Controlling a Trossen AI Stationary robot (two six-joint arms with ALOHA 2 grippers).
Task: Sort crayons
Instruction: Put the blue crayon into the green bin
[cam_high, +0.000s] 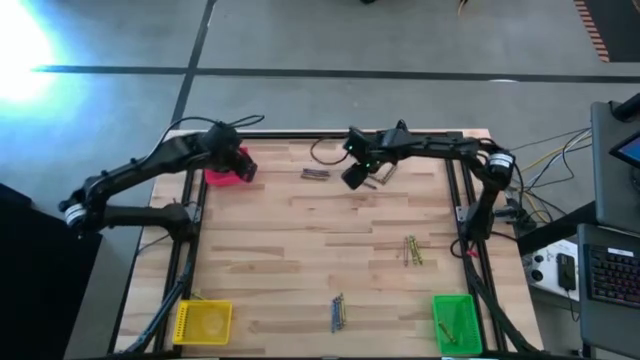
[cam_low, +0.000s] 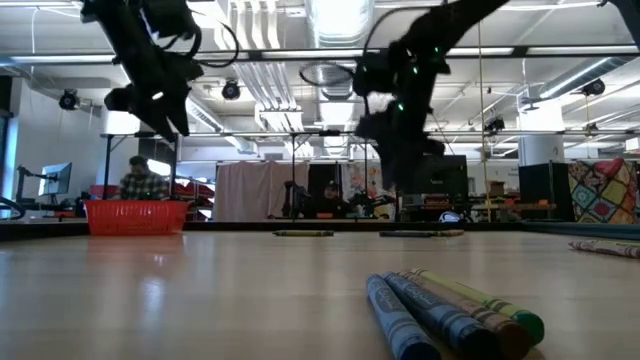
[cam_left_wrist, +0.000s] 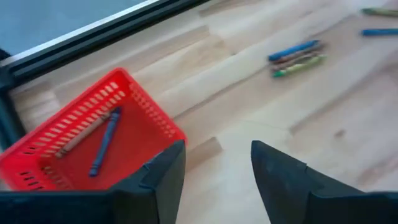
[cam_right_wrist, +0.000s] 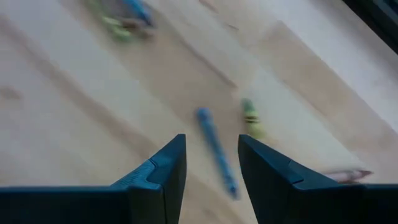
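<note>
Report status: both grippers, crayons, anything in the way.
Left gripper open, empty, over red square plastic bin. Right gripper open, empty, above loose blue crayon and green crayon on wooden table. Nothing in the way.

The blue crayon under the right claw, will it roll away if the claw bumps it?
Probably yes. The blue crayon looks round and thin and lies flat on smooth wood, so a sideways nudge could roll it. It seems stiff and light, easy for the open right claw above it to lift.

Two dark, jointed arms — black cables looping alongside (pale bands near each base).
</note>
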